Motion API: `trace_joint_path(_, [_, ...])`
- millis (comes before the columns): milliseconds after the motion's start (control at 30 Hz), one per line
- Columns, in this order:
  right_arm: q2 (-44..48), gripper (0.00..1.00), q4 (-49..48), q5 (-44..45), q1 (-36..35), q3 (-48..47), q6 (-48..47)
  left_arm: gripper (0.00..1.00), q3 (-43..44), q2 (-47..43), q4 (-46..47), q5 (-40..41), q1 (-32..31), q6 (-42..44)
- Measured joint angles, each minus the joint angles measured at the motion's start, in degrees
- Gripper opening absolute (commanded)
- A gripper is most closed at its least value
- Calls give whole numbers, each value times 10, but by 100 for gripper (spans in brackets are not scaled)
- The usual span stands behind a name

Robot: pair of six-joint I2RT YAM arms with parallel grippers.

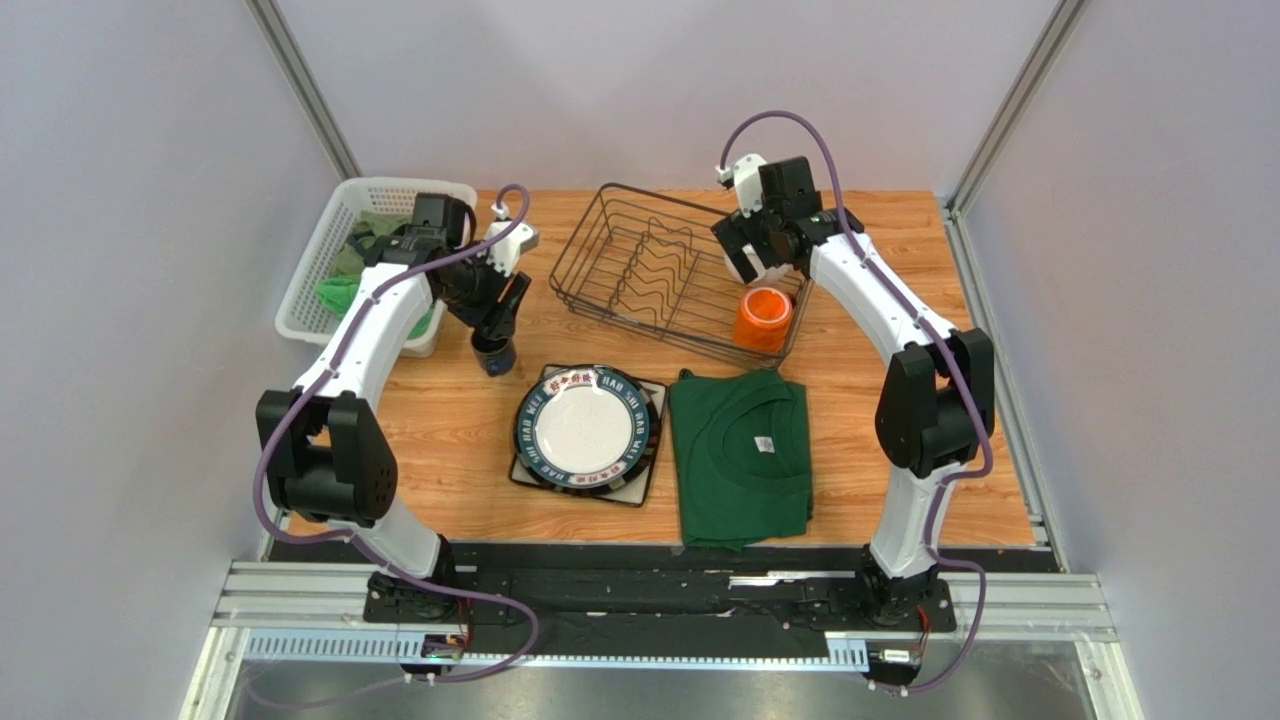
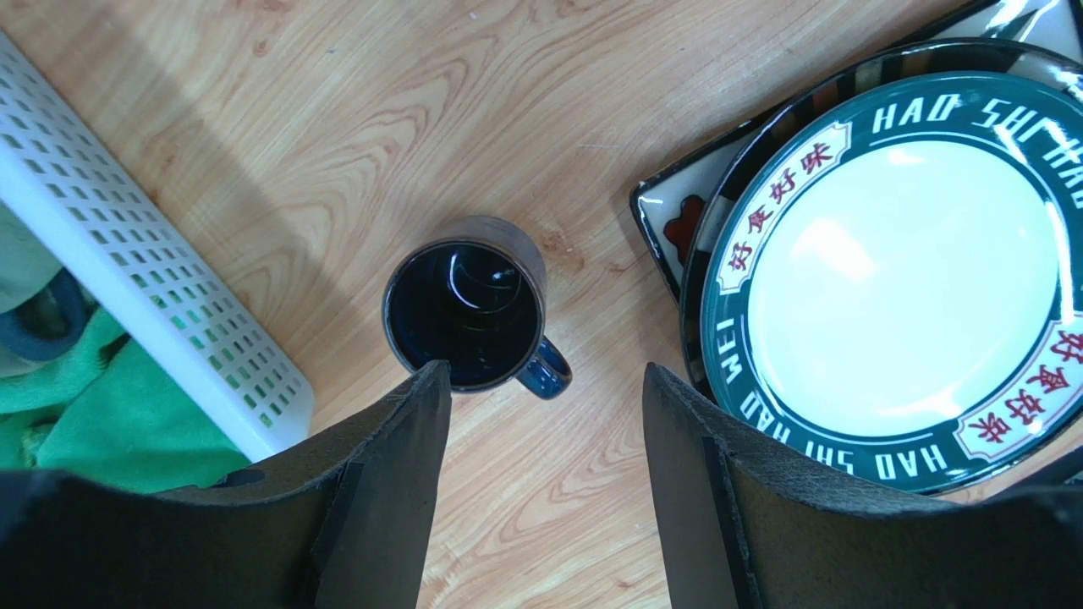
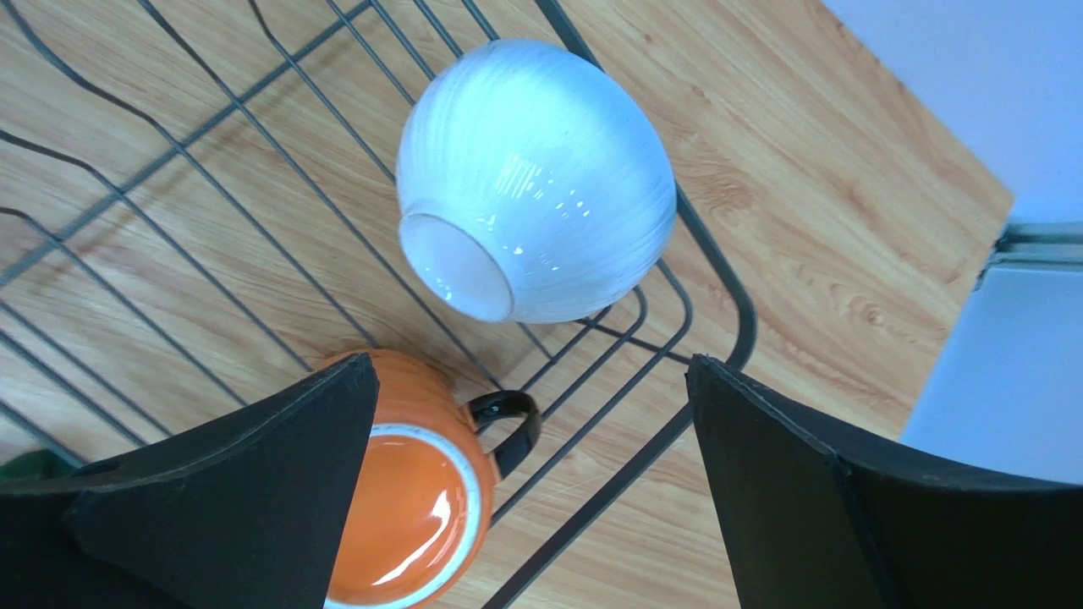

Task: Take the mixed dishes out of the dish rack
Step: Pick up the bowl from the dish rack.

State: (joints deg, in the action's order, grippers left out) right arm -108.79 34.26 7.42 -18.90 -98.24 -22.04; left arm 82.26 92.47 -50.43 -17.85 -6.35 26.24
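Wooden table (image 1: 855, 459): dark blue mug (image 2: 465, 314) stands upright just beyond the spread, empty left gripper (image 2: 544, 376).
Right gripper (image 3: 531, 371), jaws wide, hangs over the ribbed white bowl (image 3: 534, 178), which is tipped on its side in the dish rack (image 1: 654, 278) beside the orange mug (image 3: 407, 508).

Rim of the round dark-rimmed plate (image 2: 903, 273), white capitals on dark: we read "HAO SH", cut by the frame edge, then "WEI", then "HAO SH" again. White panels (image 2: 778, 190) on that rim carry red Chinese characters; we make out 好 and 味. White tag (image 1: 763, 444) on the green shirt (image 1: 739, 458): print too small to read
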Motion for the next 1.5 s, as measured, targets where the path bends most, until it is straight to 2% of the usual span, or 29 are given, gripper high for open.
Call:
trace_joint_path(267, [-35,100,-3,2,3,-24,-95,66,-2,-25,-7,-7,0,1])
trace_joint_path(567, [-72,100,0,-31,16,-61,-145,65,-2,-25,-14,-12,0,1])
trace_joint_path(1233, [-148,100,50,-113,60,-150,-201,65,30,11,-31,-16,0,1])
trace_joint_path(1500, [-154,99,64,-149,66,-154,-226,65,41,19,-39,-16,0,2])
